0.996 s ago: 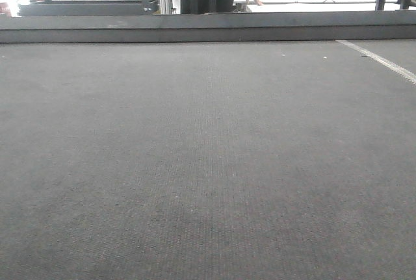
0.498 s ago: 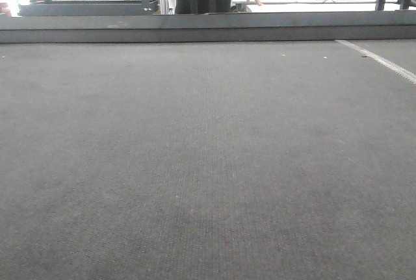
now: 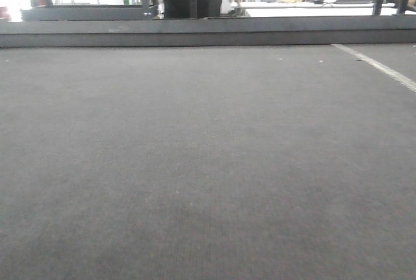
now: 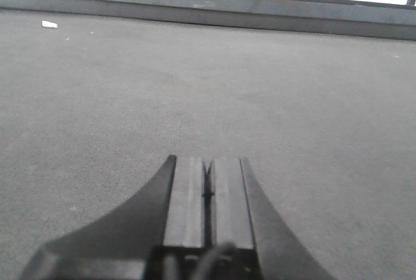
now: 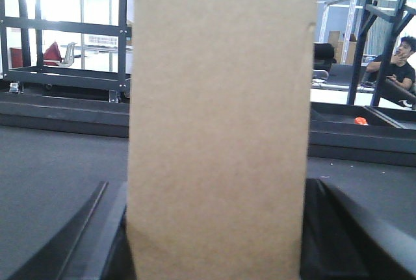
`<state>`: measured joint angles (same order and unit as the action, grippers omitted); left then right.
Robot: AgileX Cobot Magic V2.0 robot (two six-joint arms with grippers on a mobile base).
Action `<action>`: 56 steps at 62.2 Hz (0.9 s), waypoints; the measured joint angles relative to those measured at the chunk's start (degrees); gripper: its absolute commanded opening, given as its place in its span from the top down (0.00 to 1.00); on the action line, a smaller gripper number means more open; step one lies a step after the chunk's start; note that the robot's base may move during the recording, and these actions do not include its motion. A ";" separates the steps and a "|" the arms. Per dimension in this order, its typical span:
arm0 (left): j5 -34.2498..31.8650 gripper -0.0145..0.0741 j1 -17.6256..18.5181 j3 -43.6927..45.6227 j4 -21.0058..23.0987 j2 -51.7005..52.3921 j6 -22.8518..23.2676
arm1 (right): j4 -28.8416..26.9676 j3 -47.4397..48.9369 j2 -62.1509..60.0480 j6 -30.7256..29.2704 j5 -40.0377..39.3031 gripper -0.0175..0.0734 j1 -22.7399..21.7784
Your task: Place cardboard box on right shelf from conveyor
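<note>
Right gripper (image 5: 218, 228) clamps the upright tan cardboard box (image 5: 218, 124), grey conveyor (image 3: 208, 163) behind it, while the left gripper (image 4: 208, 189) hovers closed and empty; likely mid-carry (shelf out of view), so the next move needs a swing rightward

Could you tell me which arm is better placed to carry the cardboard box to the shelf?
The right. The right gripper has a finger against each side of the cardboard box, apparently gripping it. The left gripper is shut and empty, low over the conveyor.
</note>
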<state>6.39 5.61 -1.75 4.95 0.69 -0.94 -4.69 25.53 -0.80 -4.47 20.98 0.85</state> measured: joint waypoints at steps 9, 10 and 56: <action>0.00 0.97 0.00 0.00 0.00 0.00 0.00 | 0.00 0.00 0.00 0.00 0.00 0.46 0.00; 0.00 0.97 0.00 0.00 0.00 0.00 0.00 | 0.00 0.00 0.00 0.00 0.00 0.46 0.00; 0.00 0.97 0.00 0.00 0.00 0.00 0.00 | 0.00 -0.13 0.00 -0.04 0.00 0.46 0.00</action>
<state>6.39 5.61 -1.75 4.95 0.69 -0.94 -4.69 25.40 -0.80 -4.51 20.98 0.85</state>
